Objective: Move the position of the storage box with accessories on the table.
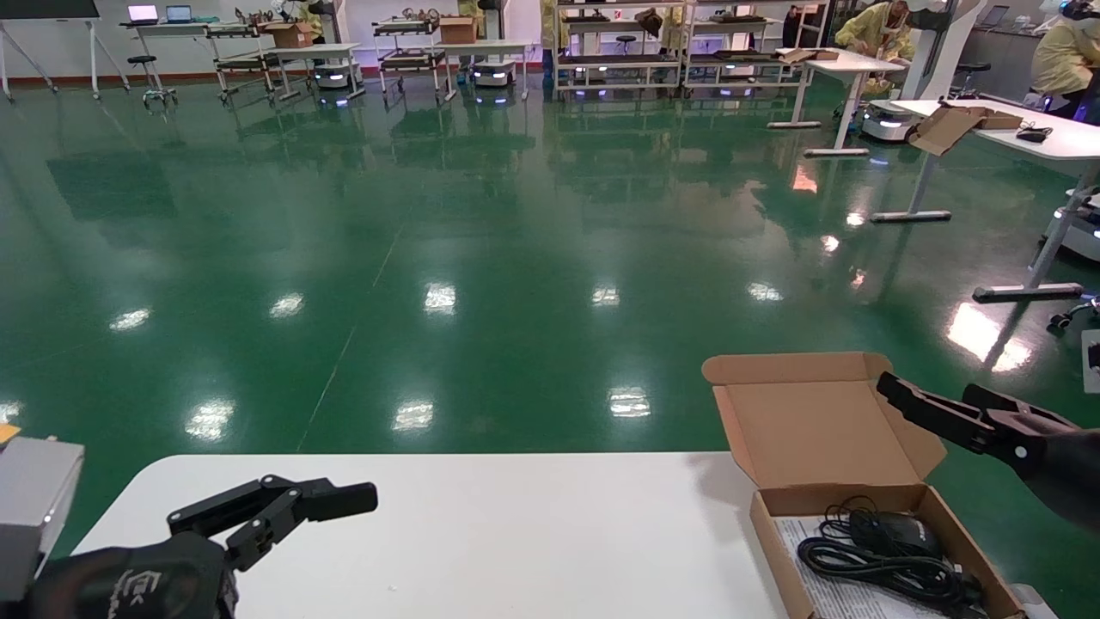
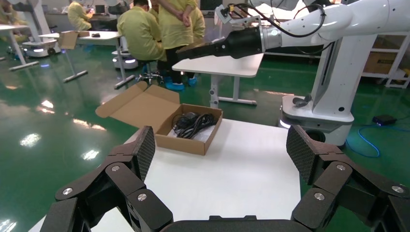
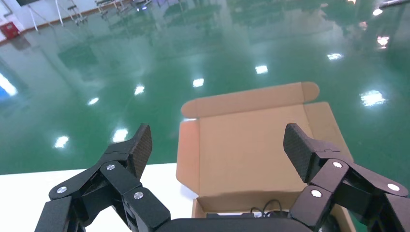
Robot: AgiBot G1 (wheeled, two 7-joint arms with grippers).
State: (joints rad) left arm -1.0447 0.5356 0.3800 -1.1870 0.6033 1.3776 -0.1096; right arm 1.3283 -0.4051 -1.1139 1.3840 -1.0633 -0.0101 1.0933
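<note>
The storage box (image 1: 937, 516) is brown cardboard and sits at the right end of the white table (image 1: 516, 533), with its lid (image 1: 816, 421) standing open past the far edge. Inside lie a black coiled cable (image 1: 885, 559) and a white paper sheet (image 1: 825, 585). My right gripper (image 1: 928, 397) is open and hovers just above the box beside the lid; the lid (image 3: 251, 145) is beyond its jaws (image 3: 217, 145). My left gripper (image 1: 318, 503) is open and empty high over the table's left part, aimed at the far-off box (image 2: 188, 137) and cable (image 2: 193, 123).
The table's far edge drops to a green floor (image 1: 481, 258). A grey object (image 1: 34, 507) is at the left edge. Other white tables (image 1: 1040, 133) with a cardboard box stand far right. People in yellow (image 2: 140, 29) and the robot's white body (image 2: 338, 72) show in the left wrist view.
</note>
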